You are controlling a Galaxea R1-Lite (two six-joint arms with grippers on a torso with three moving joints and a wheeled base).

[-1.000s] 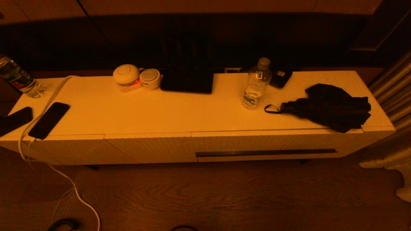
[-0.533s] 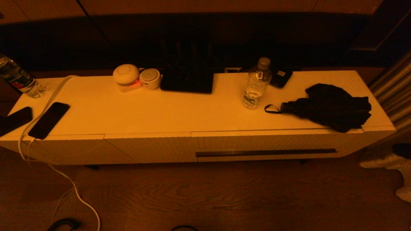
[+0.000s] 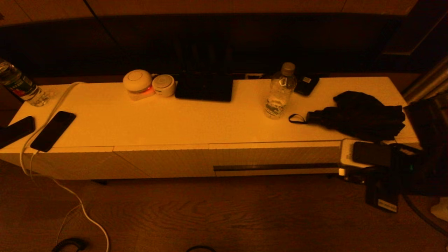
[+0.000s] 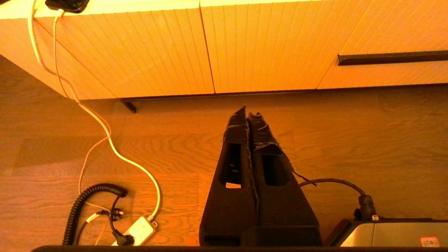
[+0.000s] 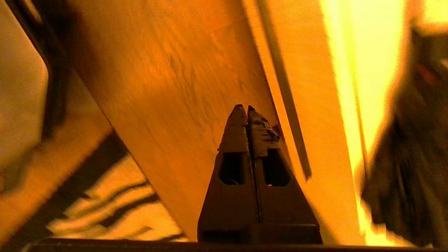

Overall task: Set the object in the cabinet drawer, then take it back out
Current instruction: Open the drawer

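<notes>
The cabinet [image 3: 175, 119] is long, low and white. Its cabinet drawer [image 3: 280, 154] is pushed in, with the dark slot handle [image 3: 276, 167] along its ribbed front. A clear water bottle [image 3: 279, 92] and a folded black umbrella [image 3: 360, 115] rest on the top above it; I cannot tell which is the object. My right arm [image 3: 381, 164] is low in front of the cabinet's right end. The right gripper [image 5: 244, 109] is shut and empty, over the floor just short of the slot handle [image 5: 290, 105]. The left gripper [image 4: 247, 112] is shut and empty, low over the floor before the slotless panels.
Two dark phones [image 3: 53, 130] lie at the top's left end, one on a white cable [image 3: 45, 164] that trails to the floor. A second bottle [image 3: 19, 85], round white devices [image 3: 138, 82] and a dark flat object [image 3: 204, 87] stand along the back. Cables and a plug [image 4: 140, 229] lie on the floor.
My right arm has come into the head view from the right and now sits in front of the cabinet's right end. Nothing on the cabinet has moved.
</notes>
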